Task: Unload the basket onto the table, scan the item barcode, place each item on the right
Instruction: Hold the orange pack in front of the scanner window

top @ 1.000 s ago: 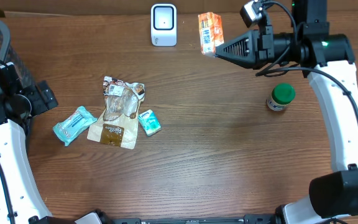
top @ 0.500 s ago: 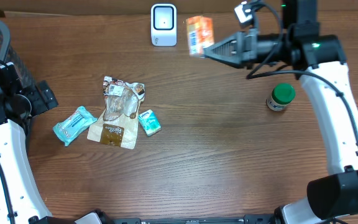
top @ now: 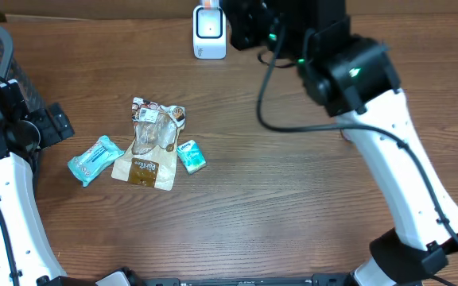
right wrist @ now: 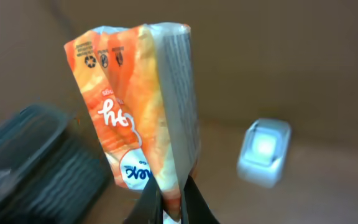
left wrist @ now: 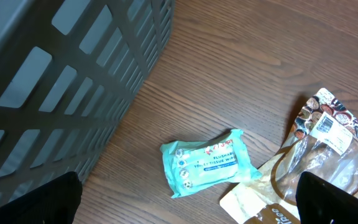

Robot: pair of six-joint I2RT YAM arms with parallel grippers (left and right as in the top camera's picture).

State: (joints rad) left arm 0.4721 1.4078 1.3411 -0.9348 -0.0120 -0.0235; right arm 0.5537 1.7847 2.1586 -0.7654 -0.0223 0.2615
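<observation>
**A:** Where is the orange packet?

**B:** The orange packet [right wrist: 142, 106] is up off the surface [top: 277, 199]. It stands upright, and the right hand [right wrist: 169, 208] pinches it at its bottom edge with the fingers pressed together on it.

**A:** Is it near the scanner?

**B:** The white scanner [top: 209, 30] stands at the far edge of the surface. In the right wrist view it is blurred, behind the packet and to its right, not touching it. From overhead the right arm reaches in beside the scanner and hides most of the packet.

**A:** And the left hand?

**B:** The left hand [left wrist: 185, 202] is spread wide, beside the dark basket [left wrist: 55, 93]. It hangs above a teal wipes pack [left wrist: 207, 162] that lies flat. Just right of that pack is a brown snack bag [top: 151, 143], and a small teal packet [top: 191, 156] touches the bag's right edge.
</observation>
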